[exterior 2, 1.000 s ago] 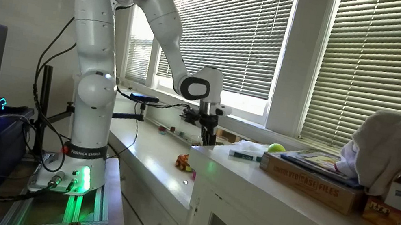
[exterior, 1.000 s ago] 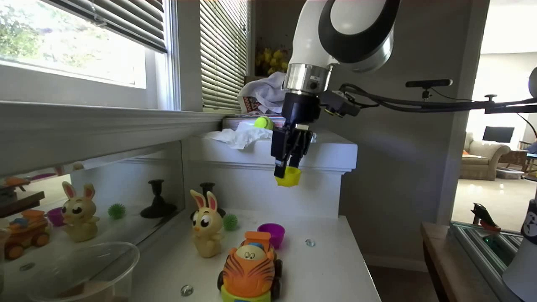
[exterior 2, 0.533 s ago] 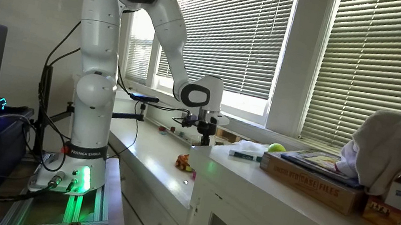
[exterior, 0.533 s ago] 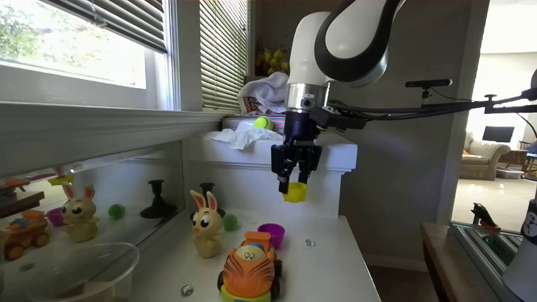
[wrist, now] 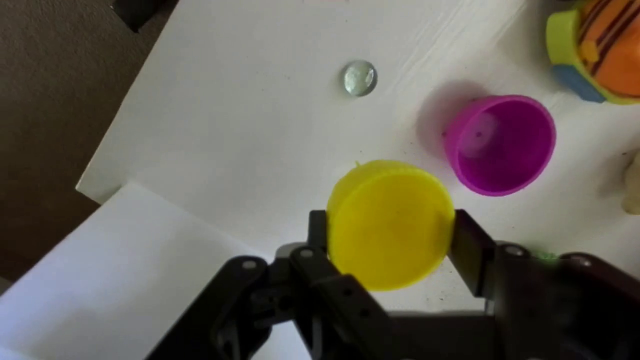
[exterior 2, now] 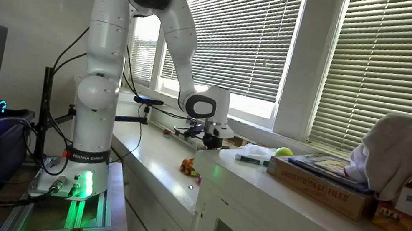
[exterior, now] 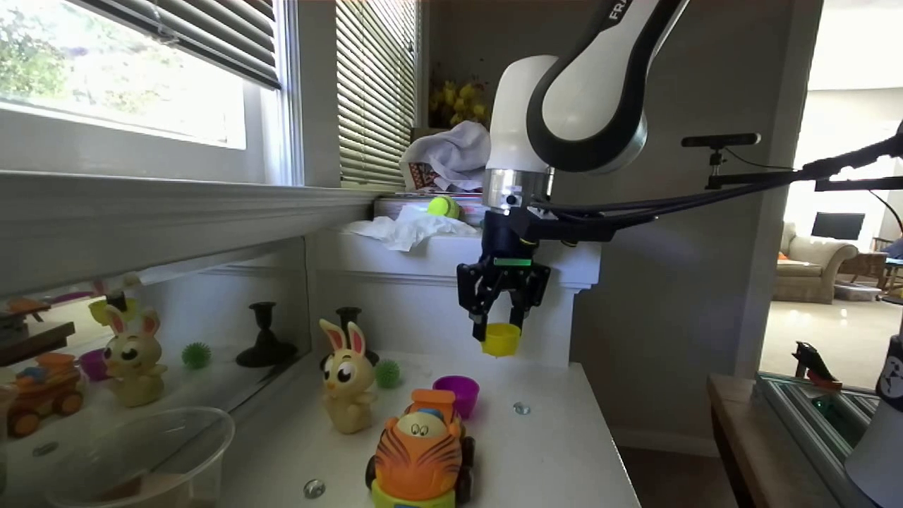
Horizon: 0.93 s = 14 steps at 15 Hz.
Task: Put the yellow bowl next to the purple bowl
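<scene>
The gripper (exterior: 499, 327) has both fingers clamped on the yellow bowl (wrist: 391, 235), up off the white countertop (exterior: 543, 458), with the purple bowl (wrist: 515, 140) at its 2 o'clock in the wrist view. In an exterior view that purple one's got a bunny figure (exterior: 350, 406) at 9, a tiger car (exterior: 416, 466) at 7 and a glass gem (exterior: 521, 408) at 3, same countertop. Past it at 12 there's a taller white cabinet (exterior: 577, 264) with a tennis ball (exterior: 443, 207) and Unsolved Case Files box (exterior 2: 316, 189) up top, plus slatted blinds (exterior 2: 245, 37) on the windows (exterior 2: 252, 106).

Jaws clamp the yellow bowl (exterior: 501, 341) above the counter (exterior: 550, 458) bearing the purple bowl (exterior: 463, 396).
</scene>
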Each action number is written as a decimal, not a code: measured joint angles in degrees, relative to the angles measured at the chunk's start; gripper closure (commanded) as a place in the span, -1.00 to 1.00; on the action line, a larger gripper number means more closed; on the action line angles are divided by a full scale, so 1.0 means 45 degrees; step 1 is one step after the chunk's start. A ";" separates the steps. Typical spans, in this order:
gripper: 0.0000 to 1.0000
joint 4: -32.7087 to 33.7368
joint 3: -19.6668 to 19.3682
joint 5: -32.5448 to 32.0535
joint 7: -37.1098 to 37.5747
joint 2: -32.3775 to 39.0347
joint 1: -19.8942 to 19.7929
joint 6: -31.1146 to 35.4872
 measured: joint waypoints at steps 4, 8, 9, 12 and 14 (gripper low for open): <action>0.28 0.0166 -0.0379 -0.0966 0.2163 0.0612 -0.0007 0.0262; 0.28 0.0448 -0.1068 -0.3897 0.5161 0.1105 0.0262 0.0035; 0.28 0.0557 -0.1261 -0.4860 0.6125 0.1165 0.0434 -0.0210; 0.28 0.0829 -0.1428 -0.5925 0.7435 0.1307 0.0724 -0.0887; 0.28 0.0859 -0.1398 -0.5934 0.7486 0.1387 0.0852 -0.0999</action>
